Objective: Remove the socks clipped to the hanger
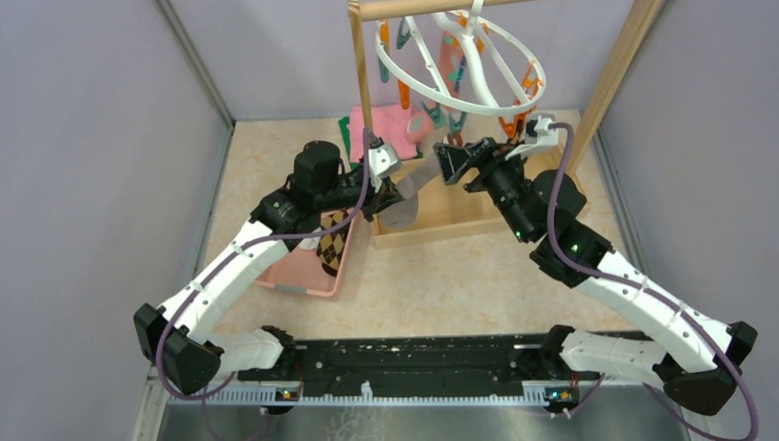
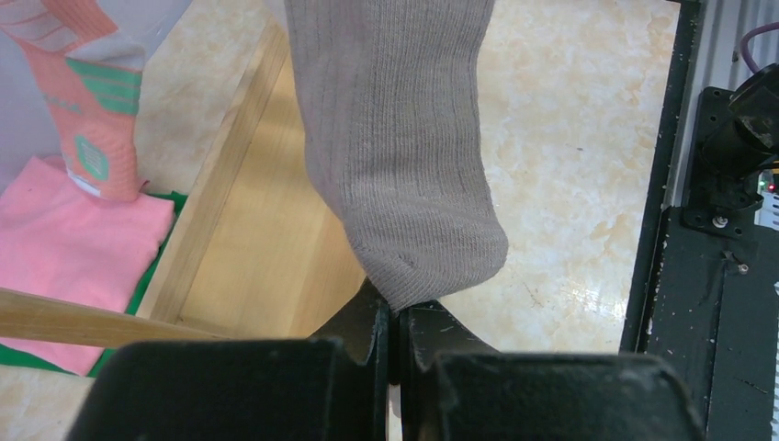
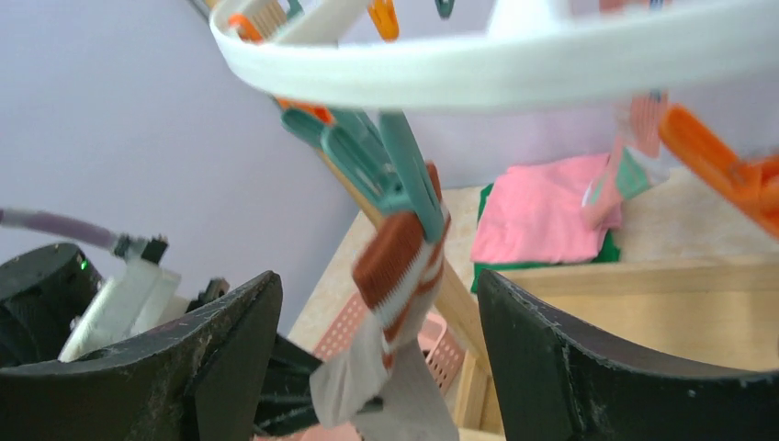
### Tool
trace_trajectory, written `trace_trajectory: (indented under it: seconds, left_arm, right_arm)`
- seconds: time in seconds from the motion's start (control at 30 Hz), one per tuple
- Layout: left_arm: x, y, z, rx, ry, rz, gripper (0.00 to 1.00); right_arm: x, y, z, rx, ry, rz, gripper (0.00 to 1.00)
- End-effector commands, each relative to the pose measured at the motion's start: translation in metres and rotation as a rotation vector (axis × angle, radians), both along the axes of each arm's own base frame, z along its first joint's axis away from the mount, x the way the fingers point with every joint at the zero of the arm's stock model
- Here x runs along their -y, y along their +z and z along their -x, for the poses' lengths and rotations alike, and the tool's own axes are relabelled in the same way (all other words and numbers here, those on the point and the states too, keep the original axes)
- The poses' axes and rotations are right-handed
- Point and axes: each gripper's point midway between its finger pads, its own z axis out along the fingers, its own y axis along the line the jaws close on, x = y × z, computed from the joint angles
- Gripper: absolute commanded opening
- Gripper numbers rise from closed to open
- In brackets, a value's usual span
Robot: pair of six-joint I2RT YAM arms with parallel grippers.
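The white ring hanger (image 1: pixel 478 69) hangs from the wooden rack's top bar, with orange and teal clips. A grey sock (image 1: pixel 404 209) with a rust-striped cuff (image 3: pixel 400 266) hangs from a teal clip (image 3: pixel 404 179). My left gripper (image 1: pixel 397 191) is shut on the sock partway along, its jaws pinching the fabric in the left wrist view (image 2: pixel 397 308). My right gripper (image 1: pixel 447 158) is open, its fingers either side of the striped cuff just below the clip (image 3: pixel 377 303). An argyle sock (image 1: pixel 333 243) lies in the pink basket (image 1: pixel 299 276).
The wooden rack's base frame (image 1: pixel 450 220) lies under the hanger, its posts (image 1: pixel 361 83) at either side. Folded pink and green cloths (image 1: pixel 390 124) lie behind. An orange-pink sock (image 2: pixel 92 101) hangs from another clip. Purple walls enclose the table.
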Motion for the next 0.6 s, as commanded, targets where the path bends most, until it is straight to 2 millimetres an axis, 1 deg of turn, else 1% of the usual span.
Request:
trace_trajectory:
  seconds: [0.0,0.13,0.3,0.43,0.57]
  left_arm:
    - [0.003,0.011,-0.004,0.061,-0.002,0.020,0.00]
    - [0.004,0.012,-0.002,0.062,-0.005,0.022,0.00]
    - [0.006,0.012,0.002,0.055,-0.015,0.025,0.00]
    - [0.006,0.010,0.004,0.051,-0.022,0.023,0.00]
    - [0.005,0.007,0.004,0.048,-0.020,0.017,0.00]
  right_arm:
    - [0.008,0.040,-0.012,0.077,-0.086,0.080,0.78]
    - [0.009,0.043,-0.027,0.092,-0.159,0.148,0.77]
    - [0.011,0.046,-0.037,0.137,-0.219,0.168,0.71]
    - [0.013,0.057,-0.038,0.183,-0.237,0.157,0.64]
    - [0.010,0.067,-0.038,0.210,-0.229,0.148,0.58]
